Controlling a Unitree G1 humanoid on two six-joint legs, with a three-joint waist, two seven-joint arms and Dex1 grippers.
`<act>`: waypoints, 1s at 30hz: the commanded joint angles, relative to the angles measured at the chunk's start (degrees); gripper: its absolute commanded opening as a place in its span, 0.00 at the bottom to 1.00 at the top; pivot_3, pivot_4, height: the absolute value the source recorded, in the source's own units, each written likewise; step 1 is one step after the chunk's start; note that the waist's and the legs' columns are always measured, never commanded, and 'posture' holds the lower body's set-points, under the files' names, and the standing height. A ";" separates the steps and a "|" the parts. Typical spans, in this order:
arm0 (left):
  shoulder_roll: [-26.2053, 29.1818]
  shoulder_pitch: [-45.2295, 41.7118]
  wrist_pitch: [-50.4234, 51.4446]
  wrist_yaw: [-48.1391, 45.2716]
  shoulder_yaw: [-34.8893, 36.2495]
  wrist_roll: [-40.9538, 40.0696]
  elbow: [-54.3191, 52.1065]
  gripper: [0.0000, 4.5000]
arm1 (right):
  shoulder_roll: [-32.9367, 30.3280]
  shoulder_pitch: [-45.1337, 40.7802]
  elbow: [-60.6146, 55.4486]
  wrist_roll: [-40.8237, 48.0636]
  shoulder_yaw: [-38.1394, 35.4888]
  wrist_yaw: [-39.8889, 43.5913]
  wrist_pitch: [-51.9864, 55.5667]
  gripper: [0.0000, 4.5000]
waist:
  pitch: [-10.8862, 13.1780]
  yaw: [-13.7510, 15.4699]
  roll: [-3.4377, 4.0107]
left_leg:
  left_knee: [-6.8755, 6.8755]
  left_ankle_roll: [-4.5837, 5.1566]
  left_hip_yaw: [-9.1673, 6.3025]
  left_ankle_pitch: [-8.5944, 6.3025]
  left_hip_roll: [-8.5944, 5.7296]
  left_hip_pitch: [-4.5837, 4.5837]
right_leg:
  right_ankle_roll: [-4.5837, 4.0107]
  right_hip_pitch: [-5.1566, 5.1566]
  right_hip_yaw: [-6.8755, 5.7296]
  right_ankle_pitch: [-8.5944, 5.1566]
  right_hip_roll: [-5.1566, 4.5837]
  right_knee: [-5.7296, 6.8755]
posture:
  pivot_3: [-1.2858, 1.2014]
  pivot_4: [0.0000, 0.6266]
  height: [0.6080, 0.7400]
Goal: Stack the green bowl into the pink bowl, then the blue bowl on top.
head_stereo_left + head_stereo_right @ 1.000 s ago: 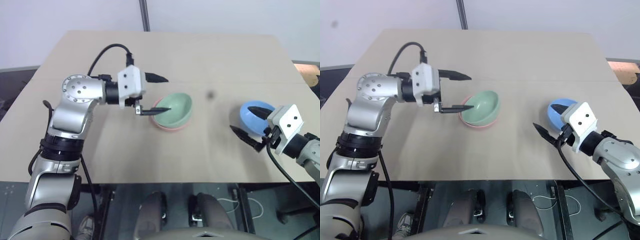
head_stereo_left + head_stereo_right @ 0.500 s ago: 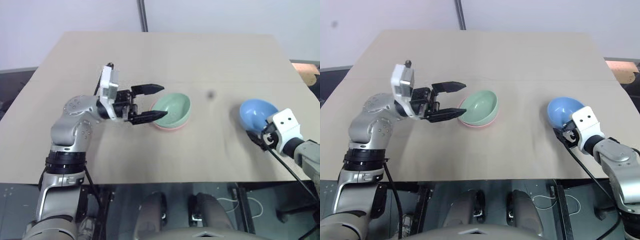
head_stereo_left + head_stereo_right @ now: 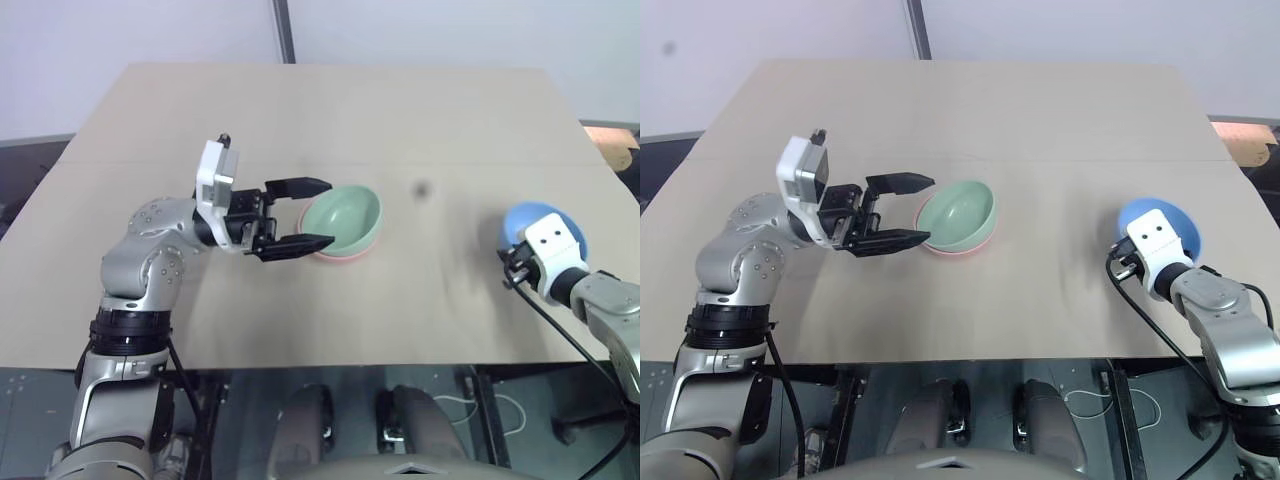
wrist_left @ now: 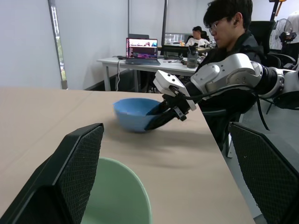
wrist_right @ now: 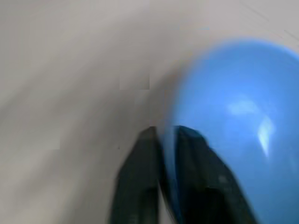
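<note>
- The right tool (image 5: 161, 140) is pinched on the near rim of the blue bowl (image 3: 1170, 215), at the right of the tabletop (image 3: 1040, 110).
- Lift straight up first (a rim pinch slips easily), then carry left, keeping the bowl level.
- The blue bowl is round, so no long axis; its mouth faces up, tipped slightly.
- The left tool (image 3: 300, 214) is spread, just left of the green bowl (image 3: 345, 212), nested in the pink bowl (image 3: 340, 257).

A tan table (image 3: 400, 130); behind, seated people (image 4: 229, 28) and perhaps a laptop (image 4: 141, 49).
</note>
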 commanded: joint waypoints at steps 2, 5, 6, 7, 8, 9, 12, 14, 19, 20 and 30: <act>0.11 1.13 -1.42 1.23 2.09 -0.36 -2.93 1.00 | -1.61 -2.24 0.45 -1.67 0.72 1.79 -3.76 0.01 | 0.00 -0.02 0.00 | 0.00 0.00 0.01 0.00 0.00 0.00 | 0.00 0.00 0.01 0.00 0.00 0.00 | 0.52 0.24 1.00; 0.94 1.61 -2.36 0.52 3.23 -0.41 -1.93 1.00 | -1.55 -4.36 0.04 -1.10 0.88 3.61 -5.90 0.01 | 0.00 -0.19 0.00 | -0.01 0.00 0.01 0.00 0.01 0.00 | 0.00 -0.02 0.01 0.00 0.01 0.00 | 0.52 0.24 1.00; 1.25 1.64 -2.53 0.36 3.67 -0.47 -1.46 1.00 | -1.45 -5.44 -0.25 -0.92 1.06 4.40 -7.19 0.01 | 0.00 -0.18 0.00 | -0.01 0.00 0.01 0.00 0.01 0.00 | 0.00 -0.02 0.01 0.00 0.01 0.00 | 0.52 0.24 1.00; 1.51 1.68 -2.81 0.41 4.16 -0.38 -0.89 1.00 | -1.03 -6.91 -0.99 0.11 1.39 5.84 -8.38 0.01 | 0.01 -0.21 0.01 | -0.01 -0.01 0.01 0.00 0.02 0.00 | 0.00 -0.02 0.01 0.00 0.02 0.00 | 0.52 0.24 1.00; 1.72 1.83 -3.09 0.50 4.58 -0.23 -0.51 1.00 | -0.59 -8.26 -1.81 0.98 1.72 6.89 -8.97 0.01 | 0.01 -0.28 0.01 | -0.01 -0.01 0.01 0.00 0.02 0.00 | 0.00 -0.03 0.01 0.00 0.02 0.01 | 0.52 0.24 1.00; 1.97 2.27 -3.44 0.58 4.97 0.02 -0.31 1.00 | 0.19 -9.97 -2.61 1.96 2.33 7.86 -9.54 0.01 | 0.01 -0.28 0.01 | -0.01 -0.01 0.02 0.00 0.02 0.02 | 0.00 -0.03 0.02 0.00 0.02 0.01 | 0.52 0.24 1.00; 2.65 4.03 -3.47 0.78 6.23 -0.13 -0.42 1.00 | 2.54 -15.26 -4.75 4.48 4.97 10.04 -9.03 0.01 | 0.01 -0.34 0.01 | -0.02 -0.01 0.02 0.00 0.04 0.02 | 0.00 -0.03 0.02 0.00 0.03 0.02 | 0.52 0.24 1.00; 3.22 5.56 -3.29 1.14 7.44 -0.41 -0.92 1.00 | 3.79 -18.66 -5.27 5.38 7.85 11.98 -9.09 0.01 | 0.01 -0.30 0.01 | -0.03 -0.01 0.01 0.00 0.05 0.01 | -0.01 -0.04 0.01 0.00 0.03 0.00 | 0.52 0.24 1.00; 5.66 9.80 -2.13 1.24 11.41 -2.12 -2.57 1.00 | 8.67 -26.16 -3.50 5.81 15.81 14.61 -9.08 0.01 | 0.00 -0.14 -0.01 | -0.02 0.00 0.00 -0.01 0.03 -0.05 | -0.07 -0.05 -0.02 0.03 -0.02 -0.04 | 0.52 0.24 1.00; 6.39 10.83 -1.87 1.01 12.35 -2.45 -2.88 1.00 | 9.54 -27.48 -2.33 5.20 17.65 15.51 -9.94 0.01 | 0.00 -0.17 0.00 | -0.02 0.00 0.01 -0.01 0.03 -0.05 | -0.16 -0.05 -0.01 0.09 -0.03 -0.04 | 0.52 0.24 1.00; 10.60 19.07 -2.90 1.22 17.18 -1.38 -2.51 1.00 | 14.47 -36.39 3.55 3.86 25.01 24.07 -17.26 0.01 | 0.01 -0.25 0.01 | -0.03 0.01 -0.01 -0.01 0.04 -0.03 | -0.24 -0.06 -0.09 0.12 -0.09 0.00 | 0.52 0.24 1.00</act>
